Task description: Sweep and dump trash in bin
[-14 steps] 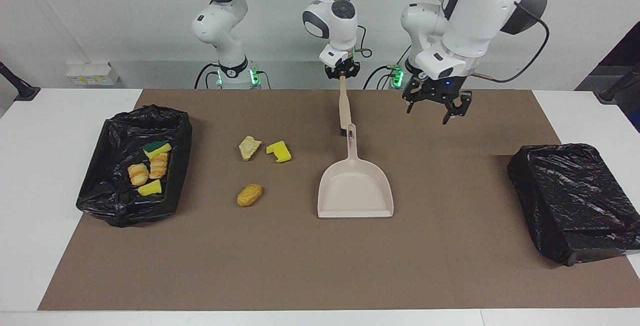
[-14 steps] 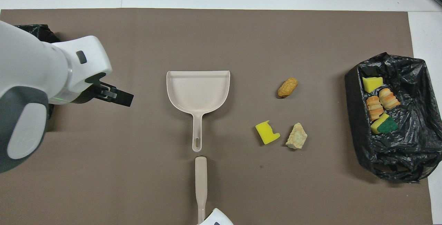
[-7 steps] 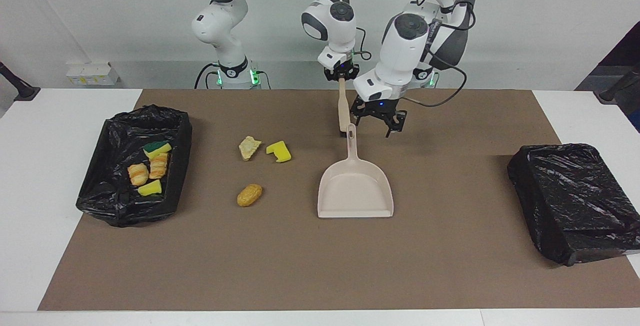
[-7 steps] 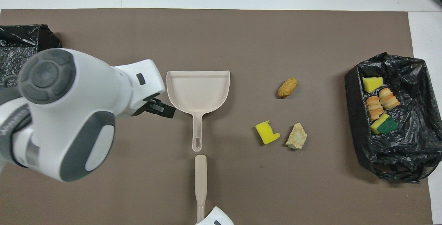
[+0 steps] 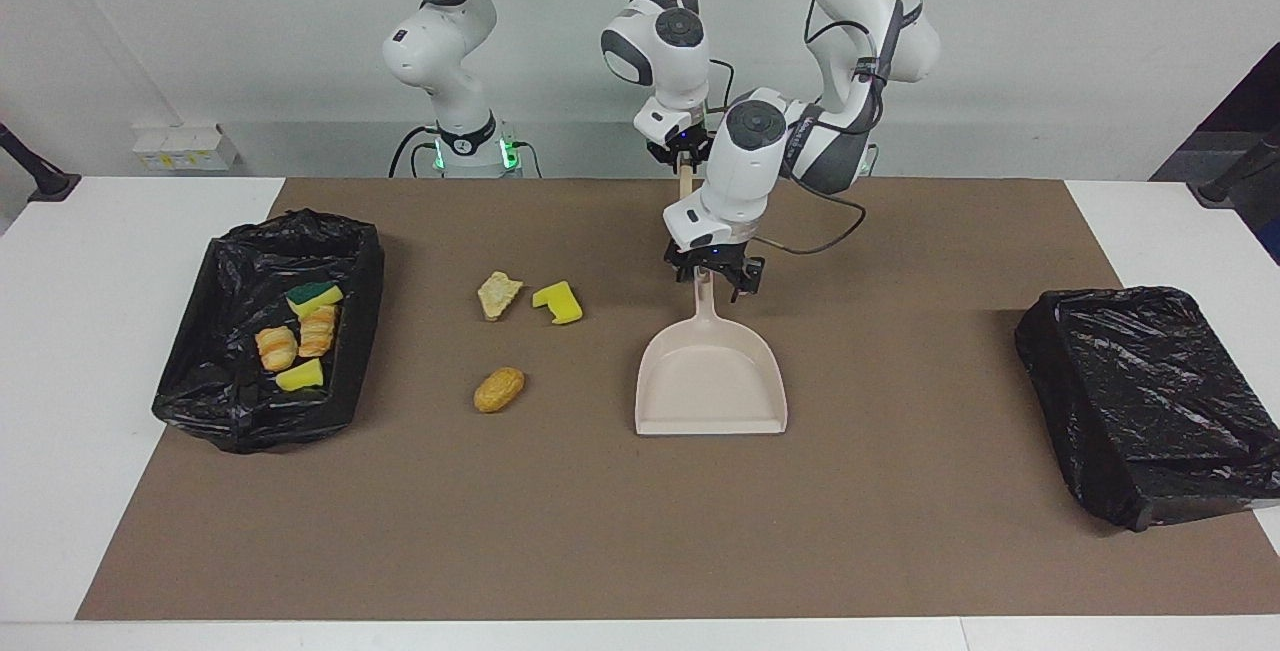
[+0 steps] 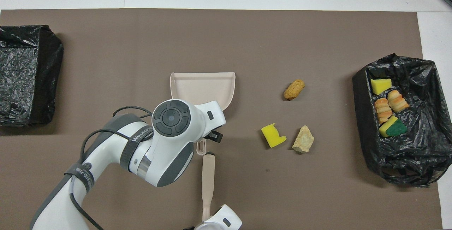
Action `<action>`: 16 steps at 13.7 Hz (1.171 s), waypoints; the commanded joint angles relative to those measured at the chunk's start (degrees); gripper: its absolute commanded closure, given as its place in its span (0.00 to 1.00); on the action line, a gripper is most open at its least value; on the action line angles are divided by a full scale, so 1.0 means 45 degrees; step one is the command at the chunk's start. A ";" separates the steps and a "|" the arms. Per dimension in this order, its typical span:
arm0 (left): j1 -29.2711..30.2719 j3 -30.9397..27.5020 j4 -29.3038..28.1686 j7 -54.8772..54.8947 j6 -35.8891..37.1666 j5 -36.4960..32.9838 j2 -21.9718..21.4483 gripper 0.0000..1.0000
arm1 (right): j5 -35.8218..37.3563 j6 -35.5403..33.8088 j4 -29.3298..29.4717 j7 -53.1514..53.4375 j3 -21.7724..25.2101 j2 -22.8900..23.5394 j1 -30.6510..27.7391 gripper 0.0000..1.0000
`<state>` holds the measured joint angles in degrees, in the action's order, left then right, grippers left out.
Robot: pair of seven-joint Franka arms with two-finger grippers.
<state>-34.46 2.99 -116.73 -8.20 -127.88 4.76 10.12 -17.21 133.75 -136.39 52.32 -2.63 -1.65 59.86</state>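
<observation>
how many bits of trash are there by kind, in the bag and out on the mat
yellow sponge pieces: 2 (one in the bag, one on the mat)
green-topped sponge: 1 (in the bag)
striped pastries: 2 (in the bag)
tan bread bits: 2 (on the mat)
total: 7, with 4 in the bag and 3 on the mat

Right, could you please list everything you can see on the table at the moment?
Beige plastic dustpan: one, mid-mat.
Beige hand brush: one, nearer the robots than the dustpan.
Loose scraps: three, a yellow sponge piece, a pale tan crust and a golden-brown roll, beside the dustpan.
Black-bagged bin: one, right arm's end, holding four scraps.
Second black-bagged bin: one, left arm's end.
Brown mat: one, on the white table.
Left gripper: open, over the dustpan's handle.
Right gripper: at the brush's handle end.
</observation>
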 commanded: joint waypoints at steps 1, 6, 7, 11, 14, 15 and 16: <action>-0.0271 -0.0196 -0.0622 -0.0325 -0.0409 0.0016 -0.0257 0.00 | -0.0394 0.0336 -0.0101 -0.0494 -0.0118 0.0016 -0.0158 0.45; -0.0427 -0.0196 -0.0817 -0.0834 -0.0352 0.0016 -0.0334 0.23 | -0.0394 0.0376 0.0133 -0.0455 -0.0099 0.0231 -0.0275 0.46; -0.0447 -0.0196 -0.0817 -0.0854 -0.0313 0.0016 -0.0334 0.35 | -0.0394 0.0356 0.0153 -0.0436 -0.0099 0.0231 -0.0275 0.52; -0.0428 -0.0215 -0.0759 -0.0835 -0.0117 -0.0004 -0.0334 0.73 | -0.0394 0.0337 0.0309 -0.0299 -0.0099 0.0231 -0.0295 0.63; -0.0214 -0.0235 -0.0545 -0.0718 -0.0117 -0.0509 -0.0256 1.00 | -0.0394 0.0395 0.0328 -0.0260 -0.0079 0.0250 -0.0295 1.00; -0.0194 -0.0255 -0.0447 -0.0698 -0.0098 -0.0821 -0.0275 1.00 | -0.0394 0.0395 0.0367 -0.0182 -0.0079 0.0250 -0.0295 1.00; -0.0116 -0.0293 -0.0292 -0.0698 -0.0059 -0.0960 -0.0353 1.00 | -0.0394 0.0395 0.0406 -0.0027 -0.0079 0.0289 -0.0295 1.00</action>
<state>-35.20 2.26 -118.44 -11.40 -128.19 2.42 9.85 -17.29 134.21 -135.41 52.35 -2.59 -1.40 59.23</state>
